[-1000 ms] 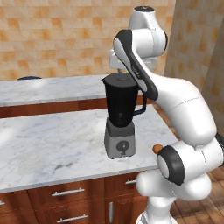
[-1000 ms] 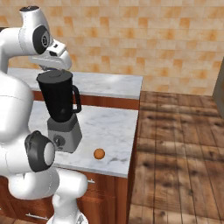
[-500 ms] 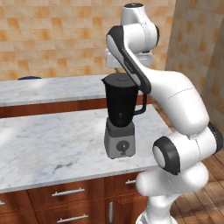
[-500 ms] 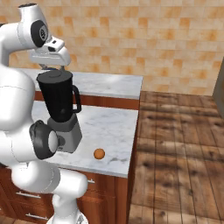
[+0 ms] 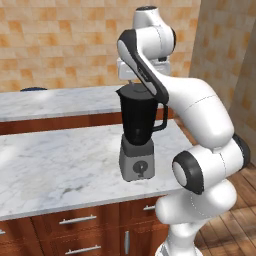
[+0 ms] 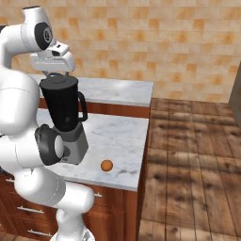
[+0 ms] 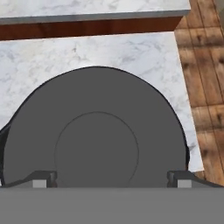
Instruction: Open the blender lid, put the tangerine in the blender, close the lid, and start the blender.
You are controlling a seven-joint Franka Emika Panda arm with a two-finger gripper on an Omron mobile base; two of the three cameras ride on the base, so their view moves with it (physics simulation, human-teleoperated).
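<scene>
The blender (image 5: 138, 132) (image 6: 66, 117) stands on the front marble counter, a black jar on a grey base with a dial. The dark grey blender lid (image 7: 96, 144) (image 5: 133, 89) (image 6: 58, 79) sits flat on the jar's top. My gripper (image 7: 111, 180) (image 5: 131, 81) (image 6: 53, 74) hangs just above the lid, pointing down, open, with its fingertips (image 7: 43, 179) spread wide and nothing between them. The tangerine (image 6: 107, 165) lies on the counter to the right of the blender base, near the front edge.
A raised back counter (image 5: 55, 102) runs behind the blender, with a dark round object (image 5: 33, 90) at its far left. The front counter (image 6: 120, 141) ends at the right, where the wooden floor (image 6: 193, 160) begins. Drawers (image 5: 75, 220) sit below.
The arm's upper links have shifted only slightly. The hand has settled straight above the blender jar's lid. Blender and tangerine have not moved.
</scene>
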